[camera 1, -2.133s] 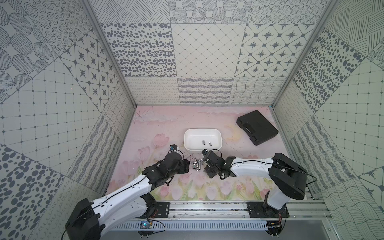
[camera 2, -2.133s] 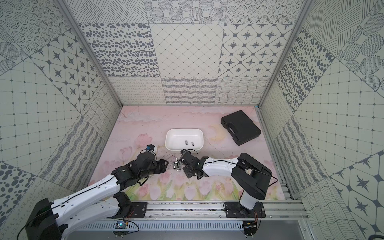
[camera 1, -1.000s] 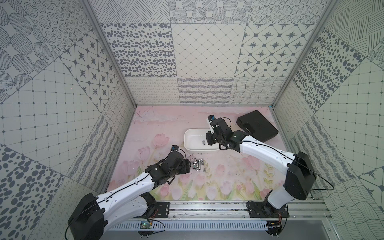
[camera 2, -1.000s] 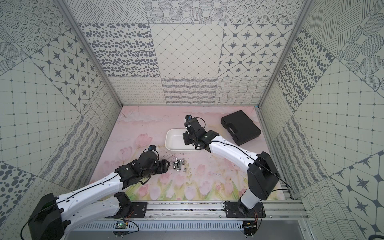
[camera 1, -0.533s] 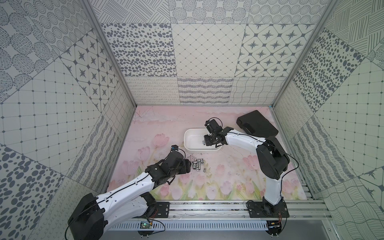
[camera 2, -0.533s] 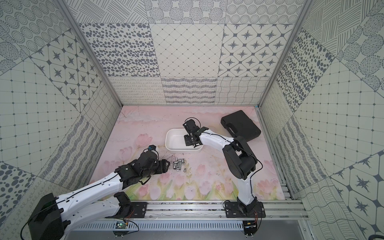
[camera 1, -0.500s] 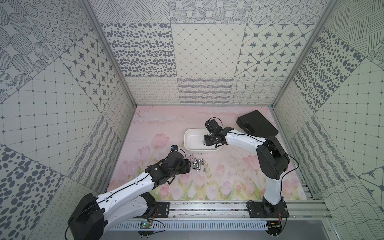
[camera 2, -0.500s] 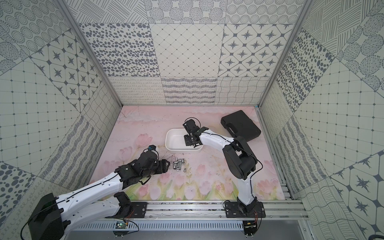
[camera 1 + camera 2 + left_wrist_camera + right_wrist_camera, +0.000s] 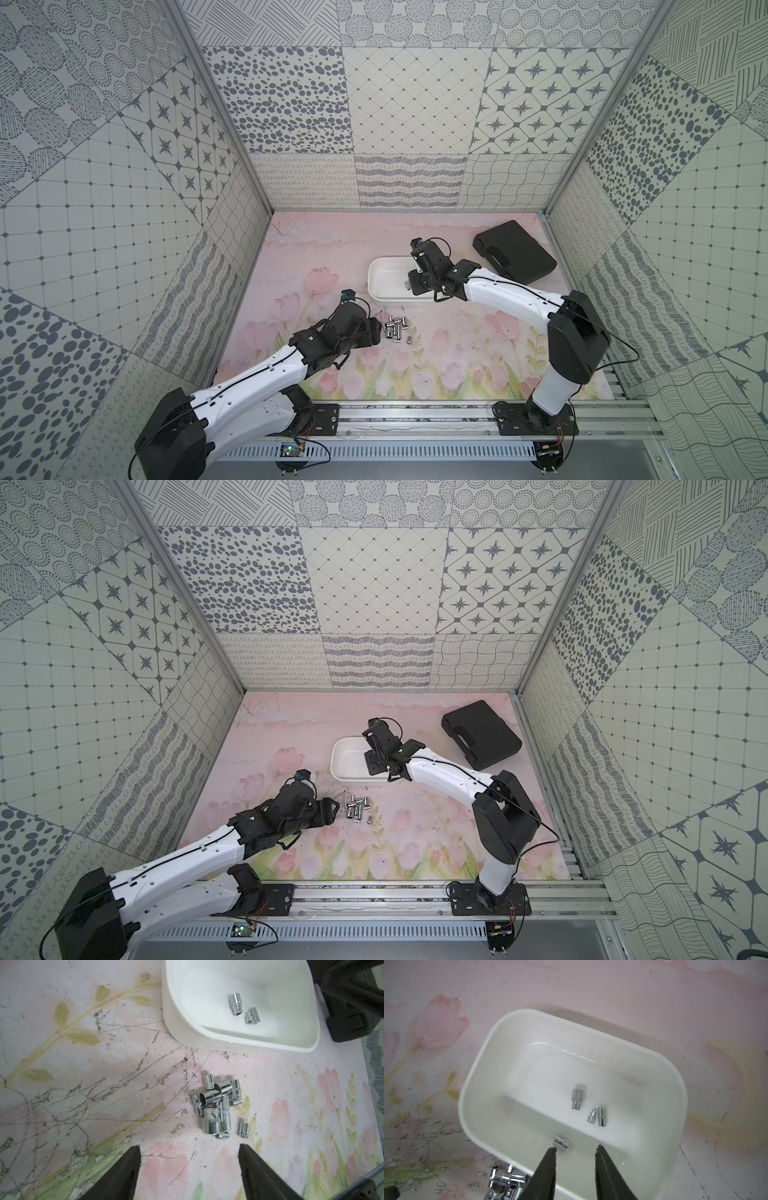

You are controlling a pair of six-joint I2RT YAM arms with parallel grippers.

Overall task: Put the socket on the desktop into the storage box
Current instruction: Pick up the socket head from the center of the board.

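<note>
Jaws on right gripper (image 9: 575,1148) parted above white rounded plastic storage box (image 9: 477,1076) — small chrome cylindrical socket (image 9: 561,1145) just off one fingertip (image 9: 549,1157); left gripper (image 9: 189,1150) jaws wide, empty, near chrome socket pile (image 9: 216,1105) on desktop (image 9: 83,1064).

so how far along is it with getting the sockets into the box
Done: three sockets lie in the storage box. In hand: a fourth socket is at the tip of the open right gripper, over the box, not clamped. Remaining: a pile of sockets outside the box, in front of the open, empty left gripper.
</note>
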